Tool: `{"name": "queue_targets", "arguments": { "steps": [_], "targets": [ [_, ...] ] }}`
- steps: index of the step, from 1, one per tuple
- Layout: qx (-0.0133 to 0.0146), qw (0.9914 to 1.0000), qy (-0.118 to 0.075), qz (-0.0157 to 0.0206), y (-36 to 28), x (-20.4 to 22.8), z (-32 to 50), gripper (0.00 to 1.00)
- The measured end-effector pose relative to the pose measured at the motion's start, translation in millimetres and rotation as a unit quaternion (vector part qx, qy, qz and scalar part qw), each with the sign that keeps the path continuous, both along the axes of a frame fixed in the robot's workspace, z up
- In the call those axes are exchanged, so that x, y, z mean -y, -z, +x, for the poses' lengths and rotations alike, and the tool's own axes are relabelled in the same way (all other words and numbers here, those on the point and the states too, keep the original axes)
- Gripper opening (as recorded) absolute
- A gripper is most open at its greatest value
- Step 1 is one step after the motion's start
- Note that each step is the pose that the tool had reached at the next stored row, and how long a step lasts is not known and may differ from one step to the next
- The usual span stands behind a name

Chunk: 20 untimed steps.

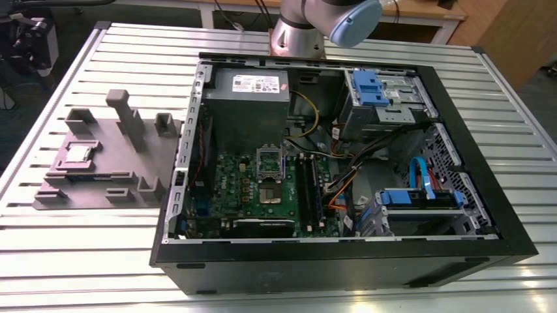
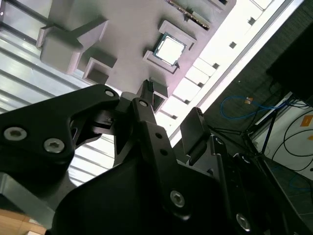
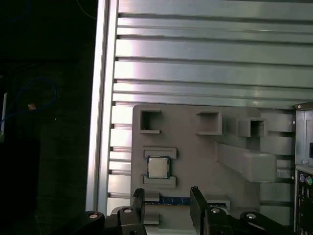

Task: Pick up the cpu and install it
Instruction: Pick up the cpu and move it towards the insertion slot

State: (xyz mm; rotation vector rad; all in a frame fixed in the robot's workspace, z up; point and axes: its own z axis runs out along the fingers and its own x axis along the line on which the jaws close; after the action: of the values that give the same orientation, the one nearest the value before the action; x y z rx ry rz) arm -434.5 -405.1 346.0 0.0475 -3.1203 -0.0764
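Note:
The cpu (image 1: 77, 154) is a small silver-topped square lying flat in a recess of the purple-grey tray (image 1: 96, 182), at the exterior view's left beside the open computer case. Both wrist views look down on the cpu (image 3: 158, 167) (image 2: 170, 50) from well above the tray (image 3: 195, 156) (image 2: 122, 29). My gripper (image 3: 167, 200) (image 2: 171, 112) is open and holds nothing; its black fingers (image 3: 138, 199) are apart, clear of the chip and not touching it. The motherboard (image 1: 261, 189) lies inside the case with its socket (image 1: 270, 193) uncovered.
The black case (image 1: 348, 261) holds a grey power supply (image 1: 248, 85), blue drive brackets (image 1: 370, 88), and loose cables (image 1: 348, 176). Upright blocks (image 1: 122, 111) rise from the tray. The slatted metal table (image 3: 205, 58) ends at an edge (image 3: 101, 98) close to the tray. The arm's base (image 1: 304, 26) stands behind the case.

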Motion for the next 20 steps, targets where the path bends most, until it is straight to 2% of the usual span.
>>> {"name": "queue_targets", "arguments": {
  "steps": [15, 20],
  "targets": [
    [0.0001, 0.99999, -0.003, 0.0000, 15.0, 0.9, -3.2, 0.50],
    [-0.0001, 0.99999, -0.004, -0.0001, 16.2, 0.9, -3.5, 0.51]
  ]
}}
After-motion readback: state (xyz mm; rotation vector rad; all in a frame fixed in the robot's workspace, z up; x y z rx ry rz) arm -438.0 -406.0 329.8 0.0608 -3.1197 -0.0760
